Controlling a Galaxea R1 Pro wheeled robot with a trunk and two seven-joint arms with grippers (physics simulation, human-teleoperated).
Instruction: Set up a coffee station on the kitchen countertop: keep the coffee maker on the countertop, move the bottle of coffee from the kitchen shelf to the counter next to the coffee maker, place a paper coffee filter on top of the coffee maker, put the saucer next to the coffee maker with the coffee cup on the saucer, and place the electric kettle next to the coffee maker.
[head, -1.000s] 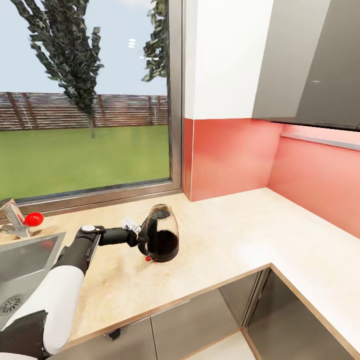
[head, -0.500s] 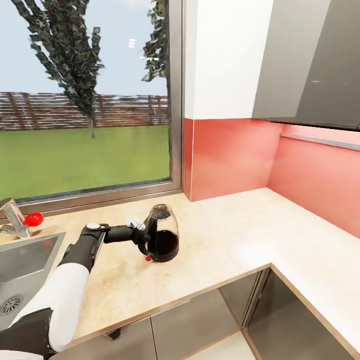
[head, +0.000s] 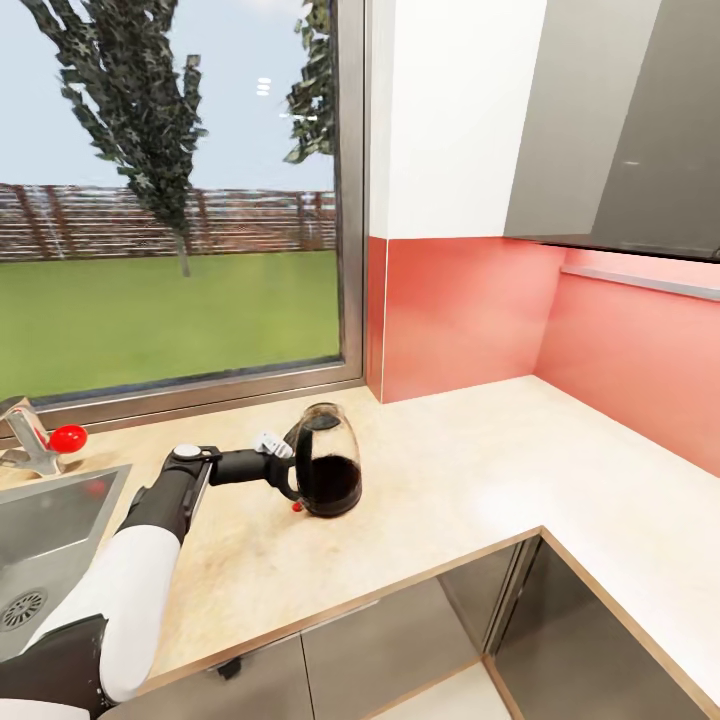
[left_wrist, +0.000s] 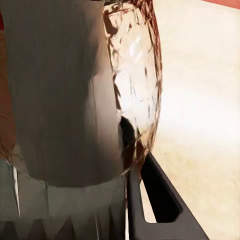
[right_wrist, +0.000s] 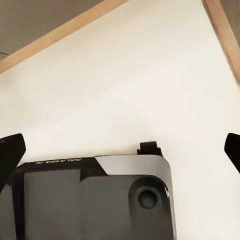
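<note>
Left gripper (head: 288, 472) clenched on kettle (head: 327, 474) handle, kettle on worktop (head: 450, 480) below window (head: 170, 200); sink (head: 50, 520) at 9 o'clock; right gripper (right_wrist: 120, 150) spread wide.

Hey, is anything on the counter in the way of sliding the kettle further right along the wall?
Nothing visible. The left gripper is at the kettle, and the countertop to its right is bare up to the corner.
</note>
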